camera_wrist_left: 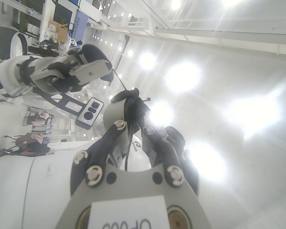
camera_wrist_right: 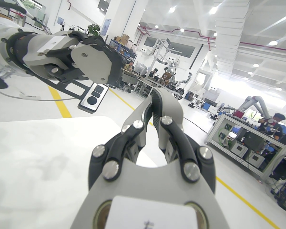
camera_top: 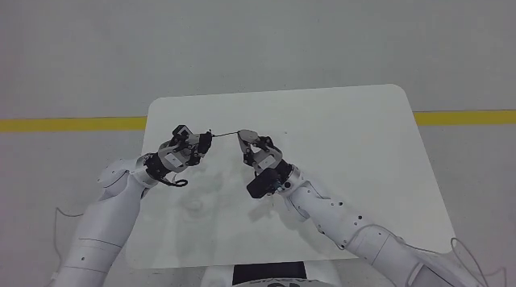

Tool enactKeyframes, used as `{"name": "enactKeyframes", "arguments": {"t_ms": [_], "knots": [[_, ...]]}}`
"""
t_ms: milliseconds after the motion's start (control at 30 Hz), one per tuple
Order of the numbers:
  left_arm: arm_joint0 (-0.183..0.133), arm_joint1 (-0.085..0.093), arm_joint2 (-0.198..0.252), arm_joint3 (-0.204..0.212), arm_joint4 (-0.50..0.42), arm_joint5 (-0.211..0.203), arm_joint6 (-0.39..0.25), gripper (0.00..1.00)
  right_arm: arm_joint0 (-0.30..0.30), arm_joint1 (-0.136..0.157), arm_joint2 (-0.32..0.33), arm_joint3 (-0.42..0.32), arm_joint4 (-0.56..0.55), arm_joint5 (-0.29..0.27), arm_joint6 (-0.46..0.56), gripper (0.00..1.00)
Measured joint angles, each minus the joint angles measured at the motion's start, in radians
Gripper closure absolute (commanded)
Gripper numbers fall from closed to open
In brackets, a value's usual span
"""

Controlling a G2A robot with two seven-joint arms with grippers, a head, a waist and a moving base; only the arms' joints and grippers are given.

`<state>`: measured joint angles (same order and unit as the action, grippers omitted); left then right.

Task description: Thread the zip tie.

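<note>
Both arms lie closest under your overhead camera. The right arm [camera_top: 347,224] reaches in over the near edge of the tabletop [camera_top: 363,142] toward its right corner. The left arm [camera_top: 121,202] comes in across the left edge, close to the near left corner.

You have the white tabletop below them. The two grippers meet above its left half, nearer the far edge than the near edge, and both are raised off the surface.

Your right gripper [camera_top: 243,136] points at the left one. Its jaws are pressed together only at their tips, and from overhead the zip tie [camera_top: 226,133] ends right at its tips, so it is clamped on that end. Your left gripper [camera_top: 207,137] faces it, a little apart, with its jaws closed tight on the zip tie as well.

You see the zip tie as a thin black strap stretched in the air between the two sets of tips. In the left wrist camera a short stub pokes out past the left gripper [camera_wrist_left: 131,94]. A longer length runs back between the fingers [camera_wrist_left: 114,113] toward the wrist.
</note>
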<state>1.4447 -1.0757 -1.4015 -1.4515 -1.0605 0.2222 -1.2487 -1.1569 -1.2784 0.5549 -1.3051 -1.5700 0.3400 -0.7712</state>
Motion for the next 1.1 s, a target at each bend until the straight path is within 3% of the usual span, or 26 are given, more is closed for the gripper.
{"name": "enactKeyframes", "arguments": {"t_ms": [1100], "knots": [[0.000,0.000,0.000,0.000,0.000,0.000,0.000,1.00,-0.038,-0.001,0.039,0.009,0.000,0.000,-0.012,1.00]]}}
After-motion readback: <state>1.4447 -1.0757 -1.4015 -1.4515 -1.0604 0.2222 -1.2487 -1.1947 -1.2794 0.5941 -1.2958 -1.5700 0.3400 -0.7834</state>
